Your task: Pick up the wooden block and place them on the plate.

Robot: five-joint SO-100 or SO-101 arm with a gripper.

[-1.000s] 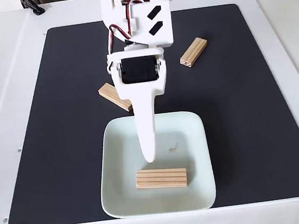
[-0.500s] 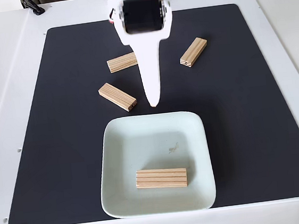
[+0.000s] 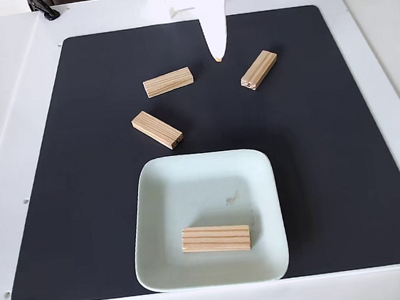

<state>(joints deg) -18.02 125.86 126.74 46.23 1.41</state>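
So from the fixed view, the white gripper [image 3: 217,56] is hanging near the top edge of the black mat [image 3: 84,205], pointing down with its tip between two of the loose blocks. Honestly can't tell whether its jaws are apart or together from this angle, they're just showing as one white wedge, and nothing seems to be sitting in it. One wooden block [image 3: 216,238] is lying flat in the plate [image 3: 155,198], down near the plate's front edge, stripes running sideways. The plate is sitting at the front-middle of the mat. Three other blocks are lying out on the mat: one [image 3: 168,82] just left of the gripper tip, one [image 3: 259,70] angled to its right, and one [image 3: 157,129] tilted just above the plate's upper left corner, not touching it.
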